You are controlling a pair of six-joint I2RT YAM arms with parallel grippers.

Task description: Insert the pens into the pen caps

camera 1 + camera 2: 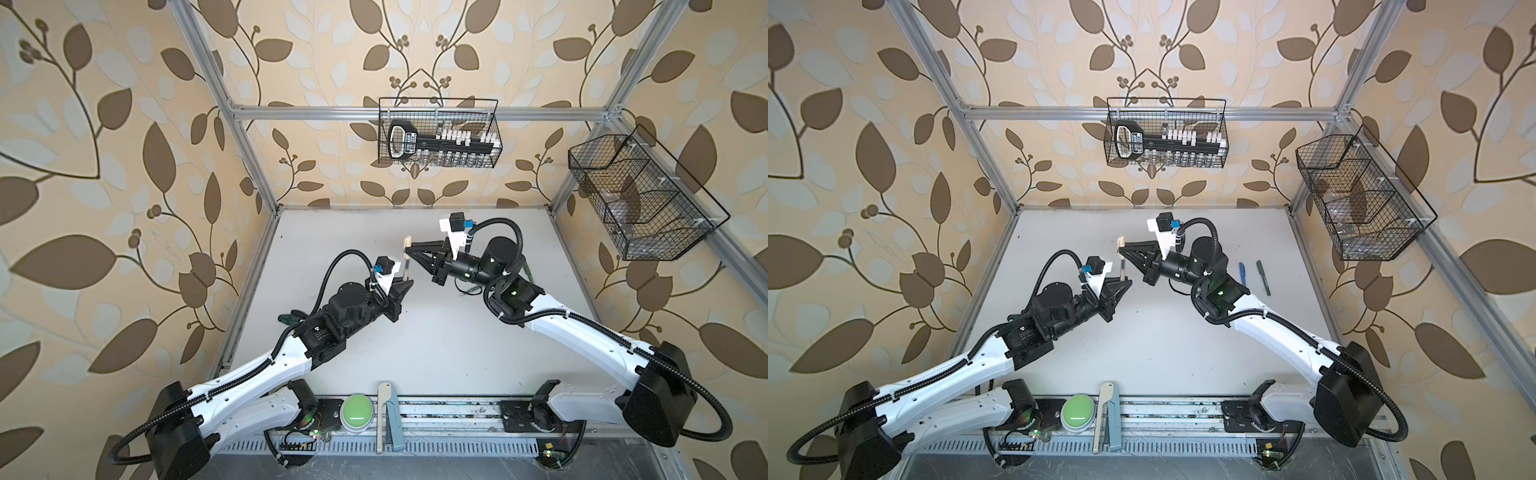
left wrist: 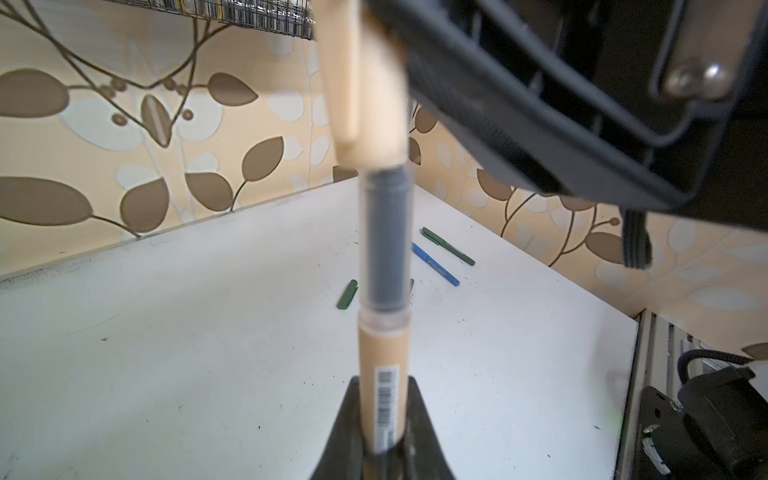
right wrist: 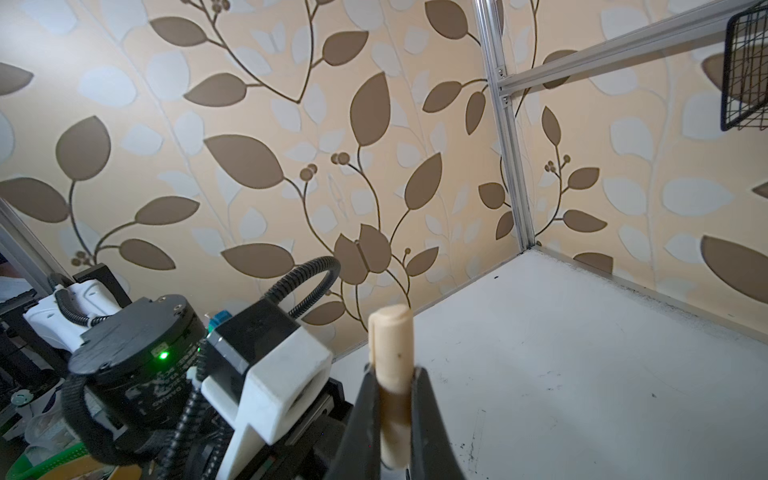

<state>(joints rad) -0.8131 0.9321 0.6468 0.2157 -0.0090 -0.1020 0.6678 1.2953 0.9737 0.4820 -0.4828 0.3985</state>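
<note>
My left gripper (image 1: 409,282) (image 2: 384,384) is shut on the tan pen (image 1: 405,269) (image 2: 380,353), which it holds above the table. My right gripper (image 1: 409,250) (image 3: 392,372) is shut on the tan pen cap (image 1: 407,242) (image 3: 390,332) directly beyond the pen's tip. In the left wrist view the pen's clear front section meets the cap's (image 2: 374,104) open end, and the tip itself is hidden there. A blue pen (image 1: 1243,274) (image 2: 435,264) and a dark green pen (image 1: 1263,277) (image 2: 448,246) lie on the table to the right. A dark green cap (image 2: 347,294) lies near them.
A wire basket (image 1: 438,133) with a black tool hangs on the back wall, and another wire basket (image 1: 640,195) hangs on the right wall. A green button (image 1: 357,409) and a grey hand tool (image 1: 384,415) sit on the front rail. A dark green object (image 1: 286,319) shows under the left arm.
</note>
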